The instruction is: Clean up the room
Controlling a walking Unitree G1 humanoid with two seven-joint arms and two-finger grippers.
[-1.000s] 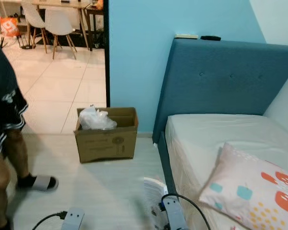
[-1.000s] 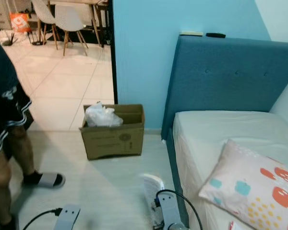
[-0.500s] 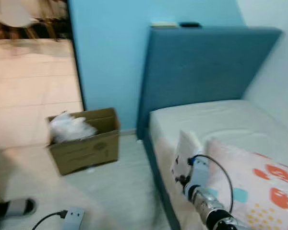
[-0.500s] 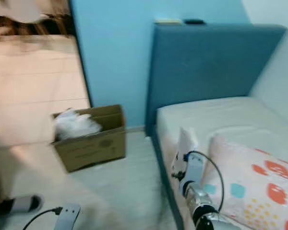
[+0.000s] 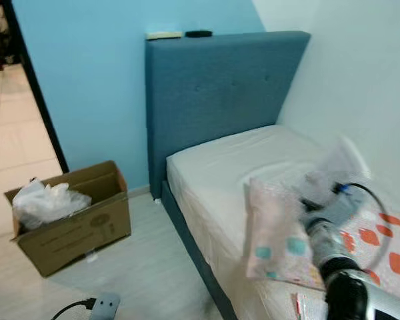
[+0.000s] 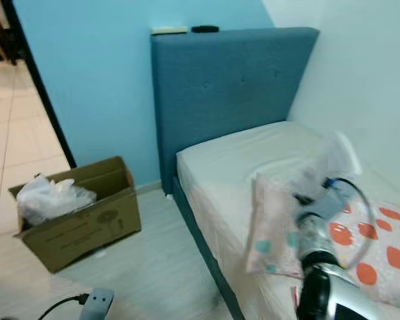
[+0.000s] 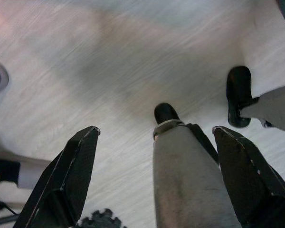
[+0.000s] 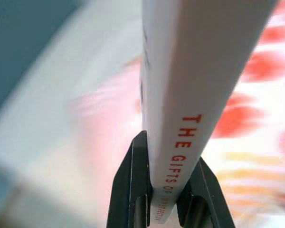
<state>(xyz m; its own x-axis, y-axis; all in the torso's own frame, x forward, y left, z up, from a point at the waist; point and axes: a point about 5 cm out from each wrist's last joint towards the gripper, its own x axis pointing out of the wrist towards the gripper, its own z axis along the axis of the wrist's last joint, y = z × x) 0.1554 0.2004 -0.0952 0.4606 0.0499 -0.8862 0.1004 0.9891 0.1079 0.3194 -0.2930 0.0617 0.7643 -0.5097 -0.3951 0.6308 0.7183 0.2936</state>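
You're midway: your right gripper [image 8: 164,202] is clamped on a white book [image 8: 199,71] raised over the pillow [image 6: 360,247] on the bed [image 5: 233,167], not yet put away, while your left gripper [image 7: 154,156] hangs spread and empty above the floor [image 7: 133,57]

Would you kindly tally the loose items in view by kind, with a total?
Book, held in the right gripper: 1
Pillow: 1
Cardboard box: 1
White plastic bag in the box: 1
Small items on the headboard: 2
White item with a red edge on the bed: 1
Total: 7
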